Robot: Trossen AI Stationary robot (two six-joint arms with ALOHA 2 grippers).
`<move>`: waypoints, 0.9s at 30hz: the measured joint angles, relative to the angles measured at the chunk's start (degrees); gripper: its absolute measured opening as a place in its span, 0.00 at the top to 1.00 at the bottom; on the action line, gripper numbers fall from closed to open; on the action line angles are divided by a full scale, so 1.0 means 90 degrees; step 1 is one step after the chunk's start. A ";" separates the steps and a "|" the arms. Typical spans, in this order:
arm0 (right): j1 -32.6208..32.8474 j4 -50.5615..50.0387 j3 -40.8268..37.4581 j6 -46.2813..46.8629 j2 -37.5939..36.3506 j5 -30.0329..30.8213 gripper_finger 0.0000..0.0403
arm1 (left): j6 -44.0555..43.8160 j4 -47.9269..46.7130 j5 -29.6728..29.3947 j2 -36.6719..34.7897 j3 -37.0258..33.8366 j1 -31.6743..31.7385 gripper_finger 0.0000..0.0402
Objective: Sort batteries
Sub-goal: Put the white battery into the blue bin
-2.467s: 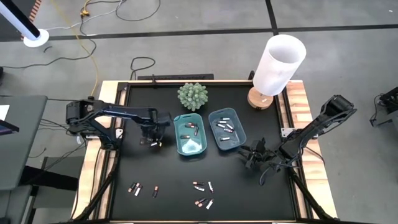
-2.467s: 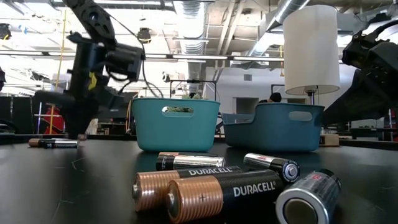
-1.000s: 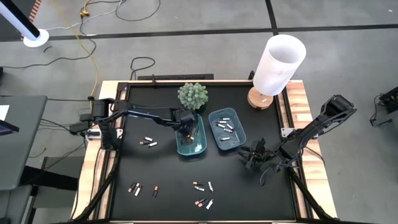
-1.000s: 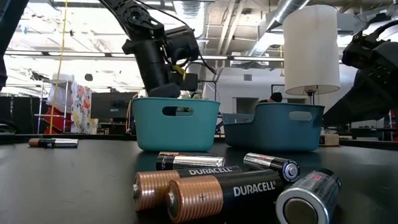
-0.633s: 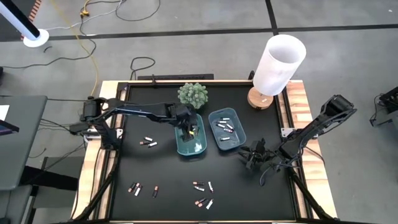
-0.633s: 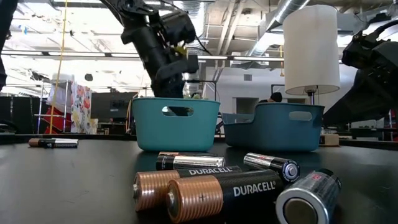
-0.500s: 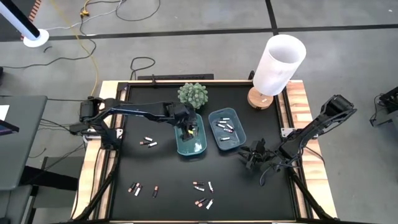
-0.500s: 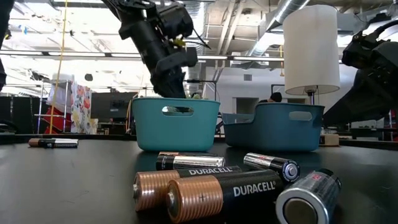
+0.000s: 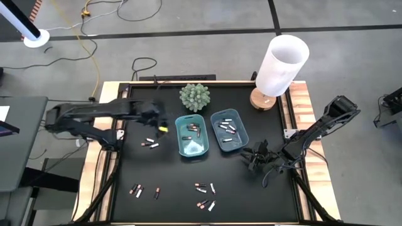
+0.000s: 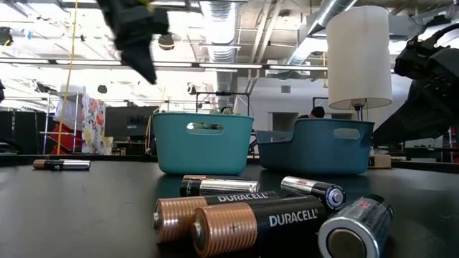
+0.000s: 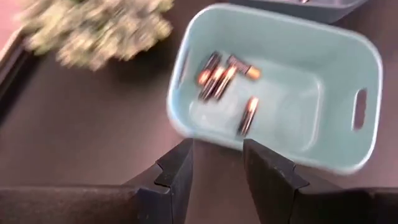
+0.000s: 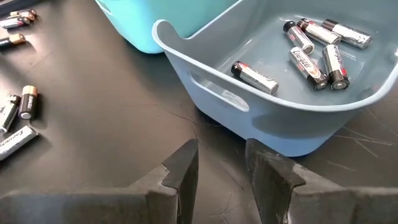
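Batteries (image 9: pixel 205 196) lie scattered along the near part of the black surface (image 9: pixel 169 172) in the high view, where we also see more of them inside the left tray (image 9: pixel 192 135) and the right tray (image 9: pixel 229 130), with a green plant (image 9: pixel 195 96) and a white lamp (image 9: pixel 281 63) behind. From there the left claw (image 9: pixel 161 127) hangs just beside the left tray, and the right claw (image 9: pixel 251 159) sits low near the right tray. In the low view we can read "DURACELL" on the closest copper-ended cells, lettering no other view gives us. Through the left wrist view we see that claw's fingers (image 11: pixel 176 171) parted and empty above the surface, copper-tipped cells in the tray beyond. Through the right wrist view its fingers (image 12: pixel 182 167) stand apart, holding nothing, facing silvery cells in the right tray.
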 joint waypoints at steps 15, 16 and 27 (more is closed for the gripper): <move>-0.0001 0.0012 0.0000 0.0000 0.0000 0.0002 0.63 | -0.0741 -0.0081 -0.0002 -0.1831 -0.3047 -0.0231 0.67; -0.0001 0.0013 0.0000 0.0000 0.0000 0.0002 0.63 | -0.0742 -0.0070 0.0000 -0.1756 -0.3049 -0.0231 0.67; -0.0006 -0.0001 0.0000 -0.0004 0.0000 0.0002 0.63 | -0.0677 -0.0057 0.0140 -0.0682 -0.3046 -0.0231 0.67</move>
